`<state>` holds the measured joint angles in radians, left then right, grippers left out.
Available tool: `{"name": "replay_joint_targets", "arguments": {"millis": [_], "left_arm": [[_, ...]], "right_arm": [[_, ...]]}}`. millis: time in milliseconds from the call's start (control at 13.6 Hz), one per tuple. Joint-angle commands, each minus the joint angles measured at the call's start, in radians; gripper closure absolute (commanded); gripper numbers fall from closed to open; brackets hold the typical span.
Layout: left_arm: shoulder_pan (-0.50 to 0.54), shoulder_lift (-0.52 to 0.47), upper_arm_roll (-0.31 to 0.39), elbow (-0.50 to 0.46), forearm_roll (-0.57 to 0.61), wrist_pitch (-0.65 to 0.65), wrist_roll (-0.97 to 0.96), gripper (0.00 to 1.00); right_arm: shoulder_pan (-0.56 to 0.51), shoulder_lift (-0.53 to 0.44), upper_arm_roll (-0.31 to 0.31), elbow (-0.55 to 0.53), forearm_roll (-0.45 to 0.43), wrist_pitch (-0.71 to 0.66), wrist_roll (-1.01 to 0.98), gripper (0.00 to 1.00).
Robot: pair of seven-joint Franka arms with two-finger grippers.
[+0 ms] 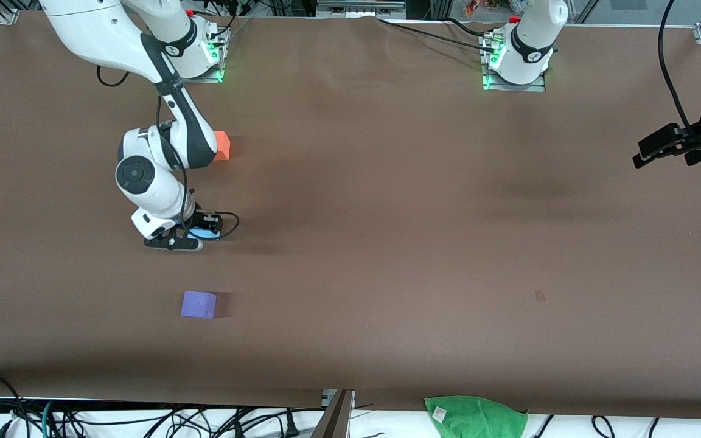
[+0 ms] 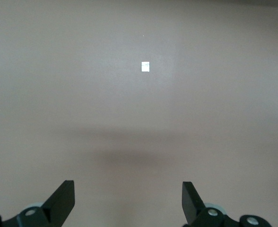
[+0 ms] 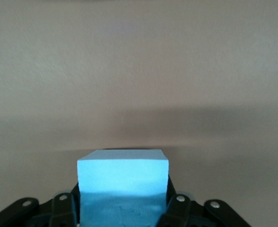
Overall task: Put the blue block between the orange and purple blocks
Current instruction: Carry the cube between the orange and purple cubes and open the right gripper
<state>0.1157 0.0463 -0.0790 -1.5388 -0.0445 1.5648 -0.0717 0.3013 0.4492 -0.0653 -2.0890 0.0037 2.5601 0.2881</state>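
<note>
Sky-blue matte cube, the blue block [image 3: 123, 187], sits clamped in the right claw [image 1: 203, 233], which is closed tight on it low over the brown desk [image 1: 387, 213], roughly on the line between the bright orange matte cube [image 1: 222, 145] at its 12 o'clock and the violet-purple matte cube [image 1: 198, 304] at its 6 o'clock, likely so it can drop into that gap. Left claw [image 2: 128, 205] waits spread wide and empty over the left arm's end of the desk, clear of the work.
</note>
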Motion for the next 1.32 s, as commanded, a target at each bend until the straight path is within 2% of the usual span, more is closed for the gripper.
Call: {"name": "replay_joint_targets", "arguments": {"millis": [0, 147, 220, 293, 367, 440, 514, 734, 1027, 1247], "left_arm": [[-0.005, 0.007, 0.001, 0.025, 0.02, -0.02, 0.016, 0.0], [-0.005, 0.007, 0.001, 0.025, 0.02, -0.02, 0.016, 0.0], [-0.005, 0.009, 0.001, 0.025, 0.02, -0.02, 0.016, 0.0], [-0.005, 0.007, 0.001, 0.025, 0.02, -0.02, 0.016, 0.0], [-0.004, 0.007, 0.001, 0.025, 0.018, -0.02, 0.016, 0.0], [-0.004, 0.007, 0.001, 0.025, 0.018, -0.02, 0.016, 0.0], [-0.004, 0.007, 0.001, 0.025, 0.018, -0.02, 0.016, 0.0], [-0.004, 0.007, 0.001, 0.025, 0.018, -0.02, 0.016, 0.0], [-0.004, 0.007, 0.001, 0.023, 0.018, -0.022, 0.016, 0.0], [-0.004, 0.007, 0.001, 0.023, 0.018, -0.022, 0.016, 0.0]], "right_arm": [[0.01, -0.053, -0.007, -0.089, 0.01, 0.07, 0.002, 0.68], [0.01, -0.053, -0.007, -0.124, 0.007, 0.126, -0.001, 0.68], [0.01, -0.05, -0.007, -0.141, 0.006, 0.161, -0.003, 0.63], [0.01, -0.046, -0.007, -0.144, 0.006, 0.176, -0.006, 0.29], [0.009, -0.049, -0.007, -0.135, 0.006, 0.175, -0.024, 0.0], [0.009, -0.056, -0.01, -0.108, 0.006, 0.154, -0.041, 0.0], [0.009, -0.069, -0.019, -0.065, 0.006, 0.078, -0.047, 0.0], [0.007, -0.075, -0.04, 0.157, 0.006, -0.253, -0.104, 0.0], [0.009, -0.124, -0.109, 0.387, -0.004, -0.617, -0.286, 0.0], [0.007, -0.129, -0.162, 0.597, -0.002, -0.904, -0.328, 0.0]]}}
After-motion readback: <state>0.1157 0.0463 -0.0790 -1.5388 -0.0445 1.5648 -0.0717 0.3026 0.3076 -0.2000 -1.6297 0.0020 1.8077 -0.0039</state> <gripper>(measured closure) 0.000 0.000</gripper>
